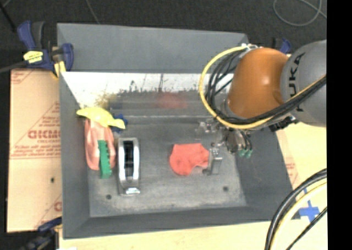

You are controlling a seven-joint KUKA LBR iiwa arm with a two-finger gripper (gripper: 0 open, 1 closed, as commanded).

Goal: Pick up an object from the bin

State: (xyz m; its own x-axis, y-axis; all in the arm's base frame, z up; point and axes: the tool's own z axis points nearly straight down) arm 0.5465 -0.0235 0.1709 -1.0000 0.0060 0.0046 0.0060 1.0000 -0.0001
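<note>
- While our gripper (213,161) hangs low at the right of the bin's floor, the red lump (187,159) lies just to its left in the view. The lump's right edge touches the gripper's tip or all but touches it; we cannot tell which.
- We cannot tell whether the gripper is released or clenched, and we see nothing held in it.
- We read the lump as a soft, crumpled thing, a little wider than tall in the view. Its long axis therefore runs across the bin, toward the gripper.
- We judge that the coming move turns on that offset. The gripper stands at the lump's right end, not over its middle, so it would need a short shift to the view's left before closing.
- Farther left, well apart from the lump, a silver-framed thing (128,166) with a dark middle stands on the bare floor of the bin (165,199).
- Farthest left, by the wall, a green block (103,159), a pink bundle (91,143) and a yellow piece (99,115) lie close together, far from the gripper.
</note>
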